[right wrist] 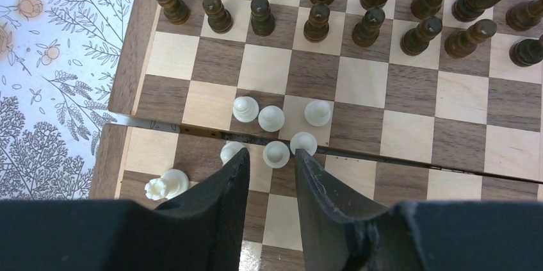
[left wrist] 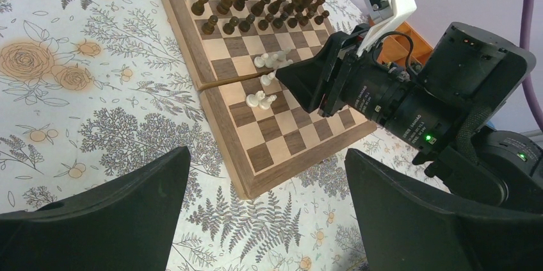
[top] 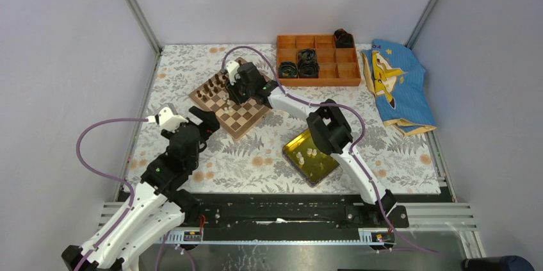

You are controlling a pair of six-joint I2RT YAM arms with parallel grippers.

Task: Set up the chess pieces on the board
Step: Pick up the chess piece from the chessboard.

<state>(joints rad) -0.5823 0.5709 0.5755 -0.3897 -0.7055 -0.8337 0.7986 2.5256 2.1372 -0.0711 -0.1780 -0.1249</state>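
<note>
The board (right wrist: 410,136) lies at the back left of the table (top: 230,101). Dark figures fill its far rows. Several cream-white chess pieces (right wrist: 271,118) stand bunched near the board's centre fold. My right gripper (right wrist: 271,150) hovers over this cluster, jaws open a narrow gap. One small white piece (right wrist: 276,154) sits just beyond the tips, touched by neither finger. More white pieces (top: 312,152) lie in the yellow tray. My left gripper (left wrist: 266,151) is wide open and holds nothing, above the cloth off the board's near corner (top: 203,120).
The yellow tray (top: 323,167) sits front centre, beside the right arm. An orange compartment box (top: 318,59) with black items stands at the back. A blue printed bag (top: 397,85) lies at the right. A floral cloth (left wrist: 96,91) covers the table, and grey walls enclose it.
</note>
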